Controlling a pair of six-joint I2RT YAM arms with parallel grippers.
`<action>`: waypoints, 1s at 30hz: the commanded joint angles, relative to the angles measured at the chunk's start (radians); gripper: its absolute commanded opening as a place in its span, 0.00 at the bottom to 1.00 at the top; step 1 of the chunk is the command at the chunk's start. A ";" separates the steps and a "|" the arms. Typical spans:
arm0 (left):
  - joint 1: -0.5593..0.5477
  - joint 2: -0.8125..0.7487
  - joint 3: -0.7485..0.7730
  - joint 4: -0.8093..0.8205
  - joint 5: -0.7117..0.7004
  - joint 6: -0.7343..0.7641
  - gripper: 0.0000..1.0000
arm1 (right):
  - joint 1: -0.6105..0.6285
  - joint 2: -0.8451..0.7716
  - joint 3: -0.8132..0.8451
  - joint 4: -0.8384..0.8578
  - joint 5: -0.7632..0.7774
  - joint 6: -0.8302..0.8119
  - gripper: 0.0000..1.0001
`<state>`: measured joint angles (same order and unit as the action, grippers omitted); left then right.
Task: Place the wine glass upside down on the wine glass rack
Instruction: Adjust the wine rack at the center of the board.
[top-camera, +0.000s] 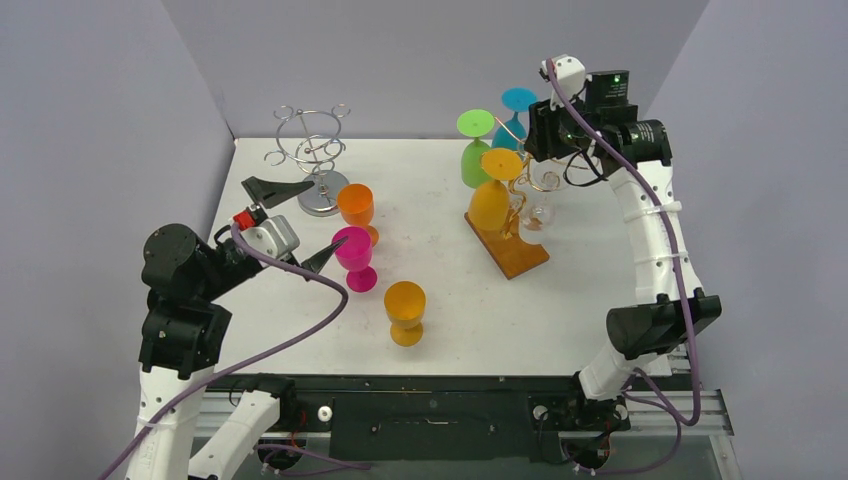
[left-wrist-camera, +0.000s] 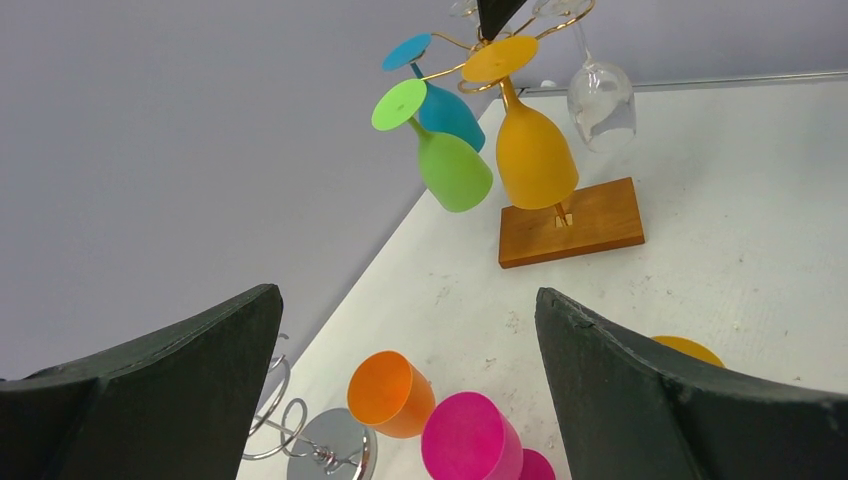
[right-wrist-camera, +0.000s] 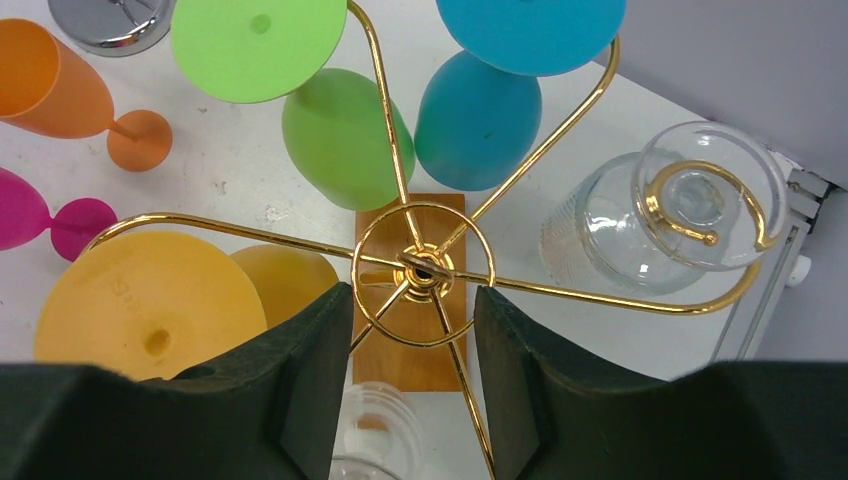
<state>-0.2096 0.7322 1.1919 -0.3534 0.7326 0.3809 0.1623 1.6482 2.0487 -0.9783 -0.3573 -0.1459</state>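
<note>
A gold wire wine glass rack (top-camera: 512, 190) on a wooden base (top-camera: 510, 255) stands at the right. Green (top-camera: 476, 150), blue (top-camera: 515, 115) and yellow (top-camera: 492, 195) glasses hang upside down on it, with a clear glass (right-wrist-camera: 690, 200) on another arm. My right gripper (top-camera: 540, 140) is open and empty just above the rack's hub (right-wrist-camera: 420, 268). My left gripper (top-camera: 328, 212) is open and empty, beside the upright pink glass (top-camera: 353, 255) and orange glass (top-camera: 356, 208). Both also show in the left wrist view, pink (left-wrist-camera: 468, 440) and orange (left-wrist-camera: 388, 392).
A yellow-orange glass (top-camera: 405, 310) stands upright near the table's middle front. A silver wire rack (top-camera: 318, 150) on a round metal base stands at the back left. A second clear glass (right-wrist-camera: 385, 430) hangs low under the gold rack. Grey walls close in on three sides.
</note>
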 joint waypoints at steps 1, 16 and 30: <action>-0.002 0.002 0.039 -0.037 -0.021 0.035 0.96 | -0.003 0.020 0.025 0.029 -0.040 -0.019 0.43; -0.001 0.007 0.043 -0.029 -0.027 0.027 0.96 | 0.004 0.065 0.025 0.064 -0.063 0.000 0.03; -0.002 -0.005 0.031 -0.012 -0.027 0.028 0.96 | 0.065 -0.024 -0.152 0.381 0.129 0.184 0.00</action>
<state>-0.2096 0.7349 1.1919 -0.3862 0.7170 0.4049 0.2039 1.6814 1.9656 -0.8291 -0.3458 -0.0677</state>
